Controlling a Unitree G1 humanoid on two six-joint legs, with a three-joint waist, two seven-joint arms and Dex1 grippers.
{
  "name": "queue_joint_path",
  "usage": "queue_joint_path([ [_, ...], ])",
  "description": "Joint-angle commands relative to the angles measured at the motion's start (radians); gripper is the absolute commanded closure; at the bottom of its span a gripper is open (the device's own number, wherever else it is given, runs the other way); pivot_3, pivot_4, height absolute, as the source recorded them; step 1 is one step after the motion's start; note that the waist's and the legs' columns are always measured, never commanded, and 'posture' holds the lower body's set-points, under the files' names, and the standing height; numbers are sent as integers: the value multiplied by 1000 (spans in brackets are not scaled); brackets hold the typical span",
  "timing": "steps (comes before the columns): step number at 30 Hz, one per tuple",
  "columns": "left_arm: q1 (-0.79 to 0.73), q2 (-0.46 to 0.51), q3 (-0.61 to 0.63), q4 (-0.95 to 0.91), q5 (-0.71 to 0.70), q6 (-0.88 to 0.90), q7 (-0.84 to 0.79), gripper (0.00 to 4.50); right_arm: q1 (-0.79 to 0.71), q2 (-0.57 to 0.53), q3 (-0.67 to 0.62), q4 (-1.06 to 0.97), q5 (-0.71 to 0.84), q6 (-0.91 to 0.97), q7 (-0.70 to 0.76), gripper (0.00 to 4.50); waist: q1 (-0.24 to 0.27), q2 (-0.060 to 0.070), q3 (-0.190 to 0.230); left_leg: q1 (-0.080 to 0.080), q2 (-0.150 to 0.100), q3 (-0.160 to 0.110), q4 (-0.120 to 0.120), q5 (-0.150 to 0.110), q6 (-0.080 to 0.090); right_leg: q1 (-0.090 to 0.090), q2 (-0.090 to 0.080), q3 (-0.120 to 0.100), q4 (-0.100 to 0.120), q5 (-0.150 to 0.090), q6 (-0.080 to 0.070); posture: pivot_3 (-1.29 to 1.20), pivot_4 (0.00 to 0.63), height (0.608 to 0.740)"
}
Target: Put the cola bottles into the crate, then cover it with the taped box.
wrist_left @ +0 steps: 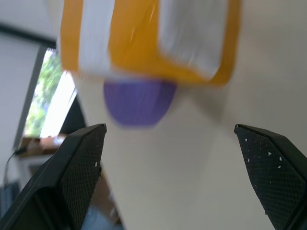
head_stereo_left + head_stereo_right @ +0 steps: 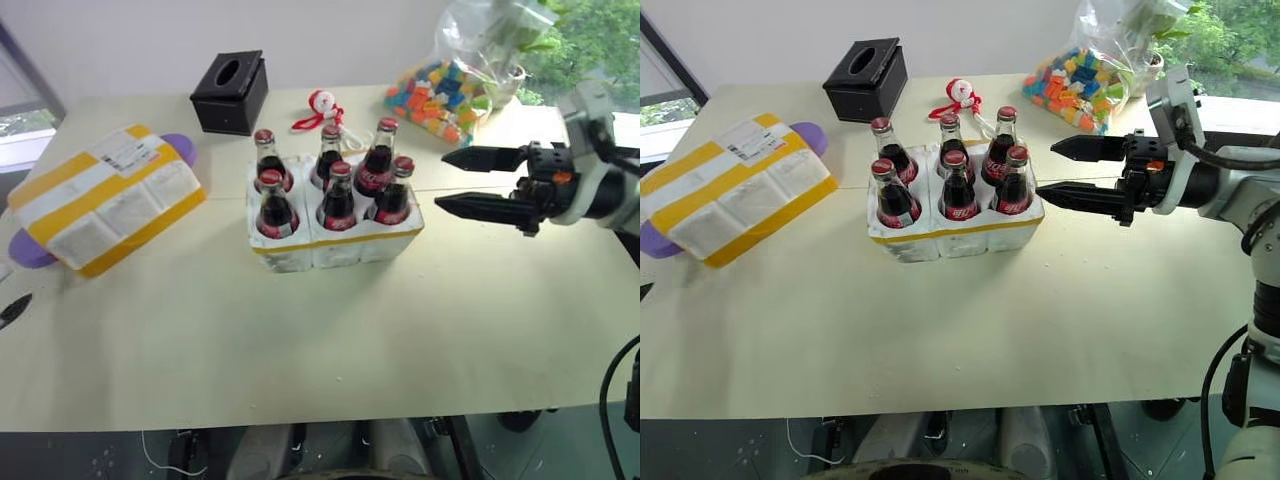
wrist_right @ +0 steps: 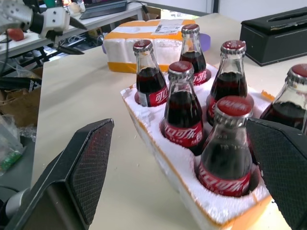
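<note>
Taped box (image 2: 105, 198), lying mid-left of frame: likely light, crushable foam, best gripped by opposite long sides. Cola bottles (image 2: 330, 185), standing in crate (image 2: 335, 243) at centre. Left gripper (image 1: 168, 182) gaping, empty. Right gripper (image 2: 455, 182), mid-right, gaping, empty.

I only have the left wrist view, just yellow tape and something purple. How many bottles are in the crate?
Observer: All six cola bottles stand in the crate.
Operator: Where's the right end effector?
Observer: The right end effector hangs open beside the crate, holding nothing.
Operator: Is the taped box on the crate yet?
Observer: No, the taped box lies on the table, apart from the crate, on its left.
</note>
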Motion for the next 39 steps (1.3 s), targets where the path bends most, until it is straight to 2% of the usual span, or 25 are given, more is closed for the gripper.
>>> queue_joint_path([
  [1, -64, 21, -82, 154, 83, -142, 91, 0, -25, -13, -32, 7, -3, -25, -9, 38, 4, -1, -1, 0, 0, 0, 0, 0, 0, 0, 0, 0, 0, 0, 0, 0, 150, 732],
  [11, -502, -10, -482, 677, 288, -447, 361, 0, -1, -51, -64, -22, 16, -5, -19, 38, -7, -2, -1, 0, -1, 0, 0, 1, 0, -1, 0, -1, 2, 2, 4, 0, 150, 732],
  [16, -624, -20, -583, 856, 333, -523, 452, 0, 26, -87, -83, -45, 32, 13, 2, 38, -6, -2, -1, 1, -1, 2, -2, 1, 2, -3, -1, -1, 3, 2, 4, 0, 150, 732],
  [24, -755, -32, -682, 1021, 358, -585, 512, 0, 81, -124, -119, -97, 74, 41, 23, 38, -4, -1, -2, 2, -1, 2, -2, 2, 1, -2, -1, -1, 5, 2, 4, 0, 150, 732],
  [27, -787, -39, -706, 1044, 353, -608, 510, 955, 92, -129, -127, -105, 87, 47, 19, 0, -3, -1, -2, 2, -1, 2, -2, 2, 2, -1, -2, -1, 5, 2, 4, 0, 150, 732],
  [32, -822, -38, -730, 1061, 356, -621, 512, 3414, 119, -131, -146, -126, 106, 58, 11, 0, 1, 0, -4, 2, -2, 2, -1, 2, 2, -1, -2, -1, 5, 2, 4, 0, 150, 732],
  [34, -832, -33, -736, 1063, 363, -617, 523, 4042, 127, -131, -153, -131, 124, 73, 5, 0, 1, 1, -4, 2, -2, 2, 0, 2, 2, 0, -2, -1, 5, 2, 4, 0, 150, 732],
  [39, -865, 4, -715, 1024, 335, -623, 520, 4085, 204, -150, -159, -156, 65, 7, 25, 0, 1, 0, -5, 2, -2, 2, 1, 2, 2, 0, -2, -1, 6, 2, 4, 0, 150, 732],
])
